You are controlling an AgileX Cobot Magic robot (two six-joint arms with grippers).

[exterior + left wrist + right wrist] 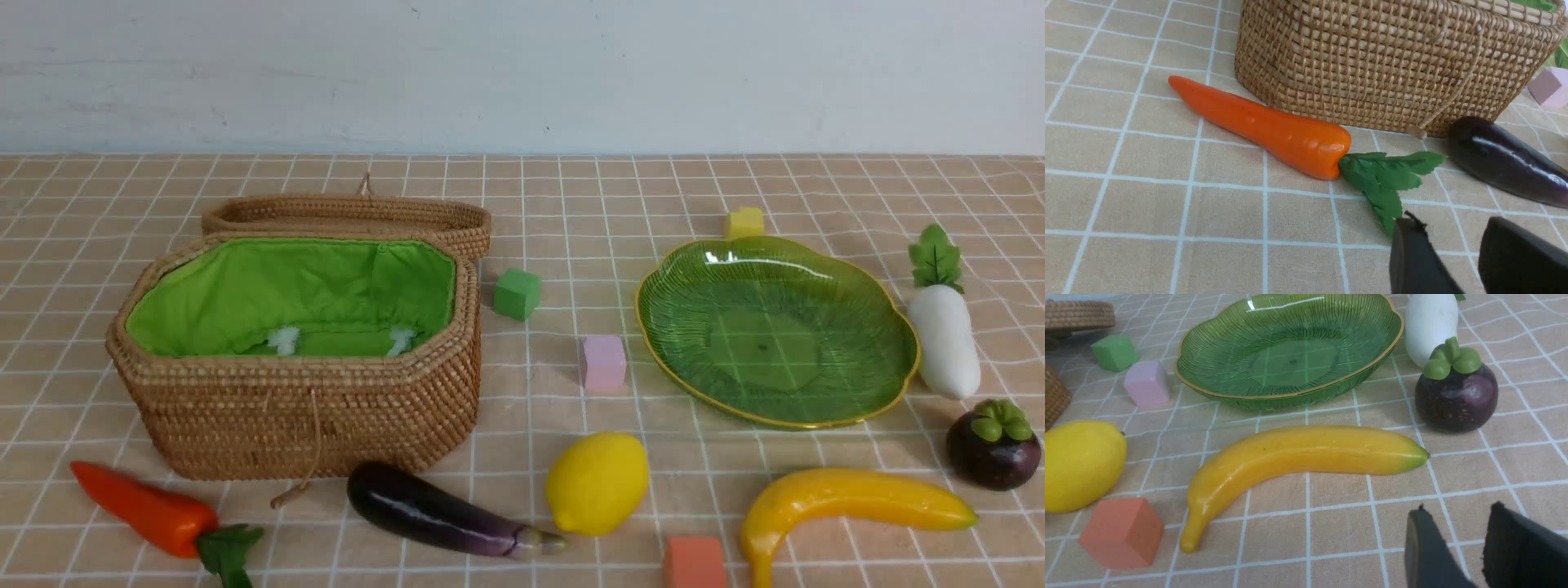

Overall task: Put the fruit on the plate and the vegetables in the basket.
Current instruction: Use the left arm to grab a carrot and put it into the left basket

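Observation:
The wicker basket point(302, 408) stands open at the left, its green lining empty. The green leaf plate point(775, 327) lies empty at the right. The carrot point(143, 510) and eggplant point(441, 514) lie in front of the basket. The lemon point(596, 482), banana point(849, 502) and mangosteen point(992, 445) lie in front of the plate, the white radish point(943, 339) at its right. Neither gripper shows in the front view. My left gripper point(1451, 228) is open and empty, near the carrot's leaves point(1388, 179). My right gripper point(1457, 514) is open and empty, short of the banana point(1298, 457).
Foam cubes lie about: green point(517, 292) and pink point(603, 362) between basket and plate, yellow point(744, 222) behind the plate, orange point(694, 562) near the front edge. The basket's lid point(351, 216) lies open behind it. A pale wall closes the back.

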